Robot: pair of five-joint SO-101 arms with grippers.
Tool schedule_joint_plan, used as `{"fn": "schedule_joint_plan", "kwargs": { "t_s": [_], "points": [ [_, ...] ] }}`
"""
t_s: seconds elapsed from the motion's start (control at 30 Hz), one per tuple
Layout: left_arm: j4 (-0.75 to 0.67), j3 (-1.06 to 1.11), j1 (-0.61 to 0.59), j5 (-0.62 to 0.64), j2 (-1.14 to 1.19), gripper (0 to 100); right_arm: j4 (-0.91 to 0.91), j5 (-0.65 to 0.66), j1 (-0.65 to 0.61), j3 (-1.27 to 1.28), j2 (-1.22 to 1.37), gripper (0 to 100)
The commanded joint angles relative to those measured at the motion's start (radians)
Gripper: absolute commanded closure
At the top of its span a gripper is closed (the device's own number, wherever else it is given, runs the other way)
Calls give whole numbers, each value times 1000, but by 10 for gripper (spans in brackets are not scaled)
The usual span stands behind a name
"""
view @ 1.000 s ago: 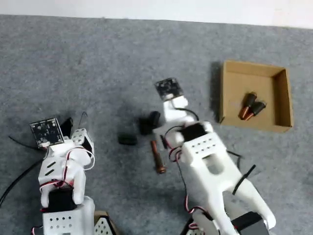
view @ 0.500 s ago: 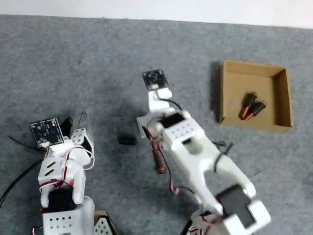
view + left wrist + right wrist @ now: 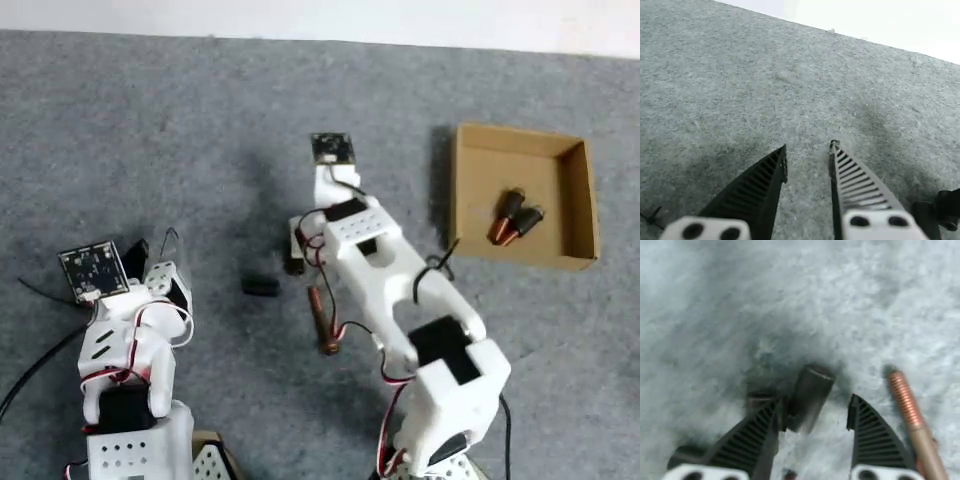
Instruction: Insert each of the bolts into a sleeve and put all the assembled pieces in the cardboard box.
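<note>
A dark cylindrical sleeve (image 3: pixel 810 389) lies on its side on the grey felt-covered table (image 3: pixel 150 120), between the fingers of the right end effector (image 3: pixel 815 405). The fingers stand apart, one on each side of the sleeve, and have not clamped it. One fingertip is close against the sleeve; the other is clear of it. Just beside that far finger lies a long copper-coloured threaded bolt (image 3: pixel 907 410), flat on the table and apart from the sleeve. From above, a second black sleeve (image 3: pixel 262 285) rests near the bolt, on the side toward the left arm. Well apart on the right arm's side sits the brown cardboard box (image 3: pixel 455 190), holding two assembled pieces (image 3: pixel 513 217) side by side. The left end effector (image 3: pixel 808 150) hangs over bare table, fingers apart, holding nothing.
</note>
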Motion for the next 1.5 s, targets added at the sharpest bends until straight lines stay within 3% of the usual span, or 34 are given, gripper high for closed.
{"fn": "schedule_joint_plan", "kwargs": {
  "t_s": [0.0,0.6,0.7,0.87,1.13,1.2,1.3,1.47],
  "points": [
    [-21,-8,-10,11,-10,864,7,-12,30,-42,5,825],
    [-21,-7,-10,11,-10,864,-27,-3,39,-130,153,825],
    [-21,-7,-10,11,-10,864,-25,64,39,-130,166,825],
    [-21,-5,-10,11,-10,864,73,78,35,-130,165,825],
    [-21,-5,-10,11,-10,864,77,84,39,-130,170,826],
    [-21,-5,-10,11,-10,864,79,86,39,-128,170,858],
    [-21,-5,-10,11,-10,864,76,94,42,-130,171,984],
    [-21,-5,-10,11,-10,864,81,292,50,-127,136,995]
  ]
}}
